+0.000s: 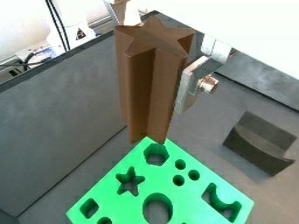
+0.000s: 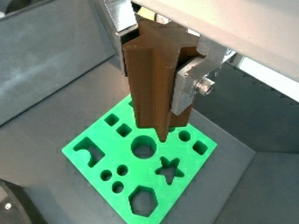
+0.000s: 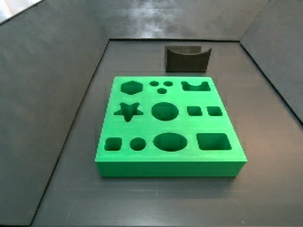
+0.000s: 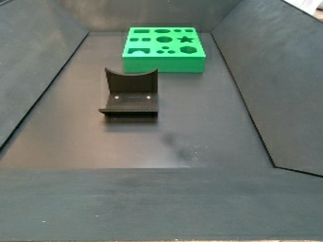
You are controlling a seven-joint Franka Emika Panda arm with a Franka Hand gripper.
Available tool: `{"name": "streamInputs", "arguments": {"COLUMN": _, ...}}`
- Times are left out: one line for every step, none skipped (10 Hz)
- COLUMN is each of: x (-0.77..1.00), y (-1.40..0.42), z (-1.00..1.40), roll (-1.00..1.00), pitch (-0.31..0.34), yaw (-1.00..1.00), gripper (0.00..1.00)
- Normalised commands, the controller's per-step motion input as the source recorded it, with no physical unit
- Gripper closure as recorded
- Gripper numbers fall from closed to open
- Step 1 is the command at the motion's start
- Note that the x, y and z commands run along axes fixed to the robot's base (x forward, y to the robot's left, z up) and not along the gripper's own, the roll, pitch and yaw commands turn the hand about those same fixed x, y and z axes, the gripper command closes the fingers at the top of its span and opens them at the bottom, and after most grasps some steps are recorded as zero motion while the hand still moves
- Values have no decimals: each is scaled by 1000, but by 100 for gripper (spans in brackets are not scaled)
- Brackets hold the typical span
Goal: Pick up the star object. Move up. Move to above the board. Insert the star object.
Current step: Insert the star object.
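In both wrist views my gripper point(image 1: 162, 86) point(image 2: 159, 80) is shut on the star object point(image 1: 145, 83) point(image 2: 149, 87), a tall brown ridged peg held upright. One silver finger point(image 1: 188, 86) point(image 2: 187, 86) presses its side; the opposite finger is seen on its other side. The peg hangs well above the green board point(image 1: 111, 199) point(image 2: 142, 177), its lower end over the board's edge region. The star hole point(image 1: 129, 181) point(image 2: 170, 168) lies open and off to one side of the peg. Both side views show the board point(image 3: 172, 168) point(image 4: 164, 64) on the floor, but neither the gripper nor the peg.
The dark fixture point(image 1: 263, 140) point(image 3: 186, 58) point(image 4: 128, 95) with a curved notch stands on the floor a short way from the board. Sloped dark grey walls point(image 3: 59, 97) point(image 4: 259, 85) enclose the workspace.
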Motion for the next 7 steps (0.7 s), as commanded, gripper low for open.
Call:
{"name": "streamInputs", "arguments": {"x": -66, "y": 0, "z": -494, "roll": 134, "pitch": -14, "yaw": 0, "gripper": 100}}
{"name": "streamInputs", "arguments": {"x": -3, "y": 0, "z": -480, "roll": 97, "pitch": -40, "yaw": 0, "gripper": 100}}
{"name": "streamInputs", "arguments": {"x": 0, "y": 0, "z": -440, "roll": 79, "pitch": -14, "yaw": 0, "gripper": 100}}
{"name": "streamInputs", "arguments": {"x": 46, "y": 0, "z": -391, "roll": 84, "pitch": 0, "yaw": 0, "gripper": 100}}
{"name": "streamInputs", "arguments": {"x": 3, "y": 0, "z": -377, "roll": 70, "pitch": 0, "yaw": 0, "gripper": 100}}
{"name": "streamInputs", "arguments": {"x": 0, "y": 0, "z": -383, "roll": 87, "pitch": 0, "yaw": 0, "gripper": 100}}
{"name": "streamInputs", "arguments": {"x": 157, "y": -9, "z": -417, "roll": 104, "pitch": 0, "yaw": 0, "gripper": 100}}
